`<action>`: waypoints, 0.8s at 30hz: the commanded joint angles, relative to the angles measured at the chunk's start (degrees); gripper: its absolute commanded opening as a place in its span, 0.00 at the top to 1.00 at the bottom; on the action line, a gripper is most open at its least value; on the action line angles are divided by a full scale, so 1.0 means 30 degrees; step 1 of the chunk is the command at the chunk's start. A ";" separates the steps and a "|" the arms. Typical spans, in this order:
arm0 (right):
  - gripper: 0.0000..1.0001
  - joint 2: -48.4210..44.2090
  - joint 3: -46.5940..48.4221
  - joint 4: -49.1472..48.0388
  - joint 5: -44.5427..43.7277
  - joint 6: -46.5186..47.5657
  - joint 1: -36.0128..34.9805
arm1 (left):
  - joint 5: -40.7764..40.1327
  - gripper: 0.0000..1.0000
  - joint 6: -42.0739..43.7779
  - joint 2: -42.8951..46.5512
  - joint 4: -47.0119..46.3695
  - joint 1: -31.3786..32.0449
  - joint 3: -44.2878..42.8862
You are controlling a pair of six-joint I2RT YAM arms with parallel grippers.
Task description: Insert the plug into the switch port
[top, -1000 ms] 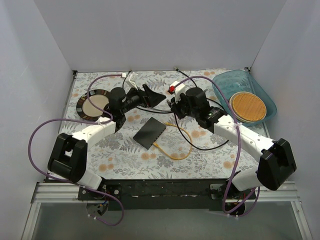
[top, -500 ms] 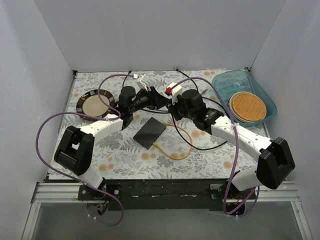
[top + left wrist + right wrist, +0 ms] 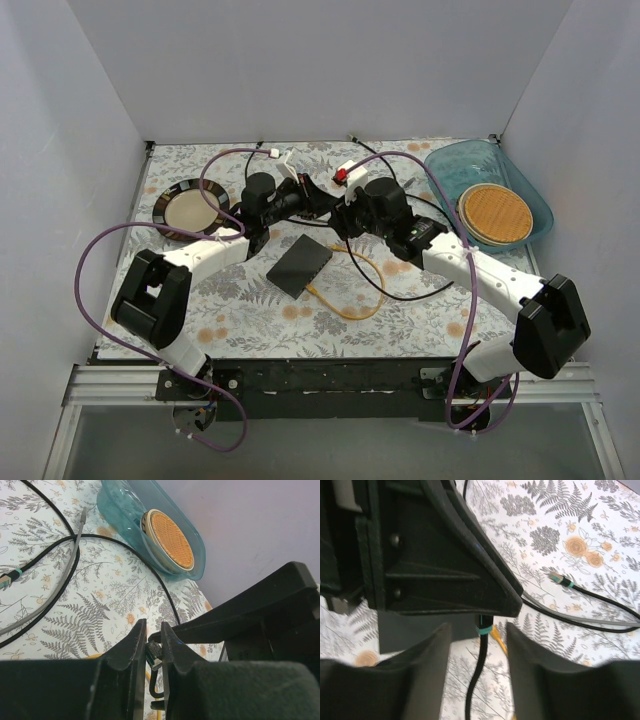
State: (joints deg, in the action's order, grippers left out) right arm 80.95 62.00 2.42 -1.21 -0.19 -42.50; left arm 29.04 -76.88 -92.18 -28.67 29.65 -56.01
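The left arm has swung in from beside the plate toward the middle of the counter (image 3: 250, 312), and its fingers, spread wide a second ago, have closed. The right fingers, clamped until just now, have parted.

The left fingers (image 3: 318, 204) are clenched on the plug (image 3: 153, 652), which shows as a small pale block pinched between their tips in the left wrist view. The right fingers (image 3: 345, 213) stand released; in the right wrist view they sit either side of the black cable (image 3: 481, 680) without touching it. The cable hangs straight down from the plug, with a teal band just under the grip. Both pairs of fingers meet tip to tip above the far half of the counter.

The switch (image 3: 299, 265) lies flat and askew on the counter, just nearer the bases than the meeting point, with nothing holding it. Which edge carries the ports cannot be made out.

This looks like a handover: the plug passes from right to left, and insertion has not begun. Next, the right arm likely needs to back clear of the cable. The left would then have to turn the plug toward the port edge and bring it down level with it. The free switch may slide under a push, so the right fingers may have to steady it.
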 commanded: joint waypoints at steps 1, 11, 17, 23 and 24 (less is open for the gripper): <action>0.34 -0.1346 -0.0830 -0.2180 0.0111 -0.0641 -0.0101 | -0.0450 1.00 0.0227 0.0902 -0.0113 0.0137 -0.0110; 0.41 -0.3369 -0.3525 -0.5198 0.5264 -0.2282 0.2126 | -0.0304 1.00 0.0110 0.1664 -0.0844 0.0166 0.0388; 0.49 -0.3135 -0.3527 -0.5433 0.6088 -0.2369 0.2185 | 0.0017 1.00 -0.0066 0.1752 -0.1167 0.0137 0.0388; 0.57 -0.2784 -0.3586 -0.5727 0.5972 -0.2575 0.2214 | -0.0040 1.00 0.0051 0.2045 -0.1021 0.0137 0.0359; 0.58 -0.2696 -0.3557 -0.5756 0.5768 -0.2546 0.2214 | -0.0011 1.00 0.0051 0.2104 -0.1021 0.0137 0.0388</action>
State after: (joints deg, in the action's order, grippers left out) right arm 72.31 51.42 -11.20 15.77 -7.35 -35.79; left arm 28.14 -76.93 -89.91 -30.48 29.80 -55.09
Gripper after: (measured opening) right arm 0.437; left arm 0.118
